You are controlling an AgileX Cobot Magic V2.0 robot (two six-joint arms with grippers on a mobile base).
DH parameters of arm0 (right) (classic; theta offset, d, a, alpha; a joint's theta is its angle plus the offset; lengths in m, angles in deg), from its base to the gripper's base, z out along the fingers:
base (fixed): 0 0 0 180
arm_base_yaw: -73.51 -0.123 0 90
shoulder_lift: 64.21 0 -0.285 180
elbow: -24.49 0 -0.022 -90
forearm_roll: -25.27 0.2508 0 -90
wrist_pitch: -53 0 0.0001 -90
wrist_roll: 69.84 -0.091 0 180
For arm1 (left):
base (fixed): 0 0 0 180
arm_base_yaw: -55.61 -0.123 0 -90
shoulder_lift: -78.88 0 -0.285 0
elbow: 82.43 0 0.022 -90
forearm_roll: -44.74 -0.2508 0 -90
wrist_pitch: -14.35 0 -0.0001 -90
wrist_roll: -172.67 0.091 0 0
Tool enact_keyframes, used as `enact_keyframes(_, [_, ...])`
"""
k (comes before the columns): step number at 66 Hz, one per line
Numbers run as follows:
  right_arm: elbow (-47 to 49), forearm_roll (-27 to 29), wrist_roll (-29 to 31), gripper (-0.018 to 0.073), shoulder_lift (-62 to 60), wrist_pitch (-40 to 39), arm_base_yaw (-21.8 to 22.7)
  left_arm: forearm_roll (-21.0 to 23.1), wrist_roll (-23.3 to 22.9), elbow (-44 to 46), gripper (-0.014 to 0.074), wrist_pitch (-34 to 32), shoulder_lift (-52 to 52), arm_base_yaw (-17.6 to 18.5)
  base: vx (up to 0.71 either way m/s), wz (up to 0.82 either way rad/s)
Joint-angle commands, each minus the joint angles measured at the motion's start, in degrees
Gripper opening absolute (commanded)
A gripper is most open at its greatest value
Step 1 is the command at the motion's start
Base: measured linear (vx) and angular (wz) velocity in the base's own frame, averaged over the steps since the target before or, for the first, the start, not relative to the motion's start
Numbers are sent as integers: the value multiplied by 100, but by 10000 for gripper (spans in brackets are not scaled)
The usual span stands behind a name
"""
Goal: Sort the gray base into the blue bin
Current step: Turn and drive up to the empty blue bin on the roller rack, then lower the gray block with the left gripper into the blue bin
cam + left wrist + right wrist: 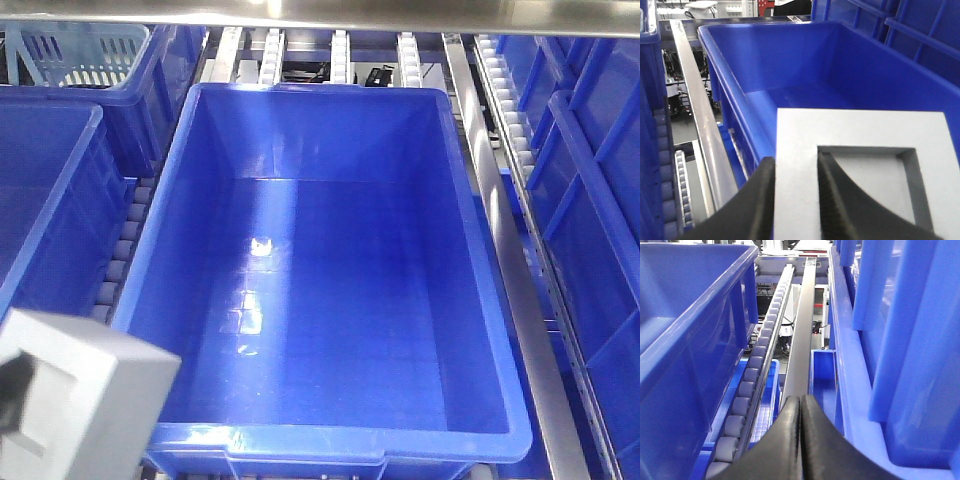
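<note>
left gripper (795,200) jaws clamp one wall of the gray block (860,150), holding it over the blue bin's (480,440) near-left corner for release, while right gripper (801,440) jaws are together, idle.

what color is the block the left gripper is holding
The gray base is matte gray, recess included. It shows best in the left wrist view, held by the left gripper.
</note>
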Motion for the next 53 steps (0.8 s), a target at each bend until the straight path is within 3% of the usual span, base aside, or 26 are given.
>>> enact_keyframes(1, [-83,-35,31,-9,-66,-429,26,278,-62,604,-3,-673,-35,17,0,0])
enact_keyframes(18, [-83,-35,31,-9,-66,-429,26,318,-55,1437,4,-477,-601,17,0,0])
enact_keyframes(53, [-83,-35,31,-9,-66,-429,26,310,-1,2724,4,-718,-3830,17,0,0])
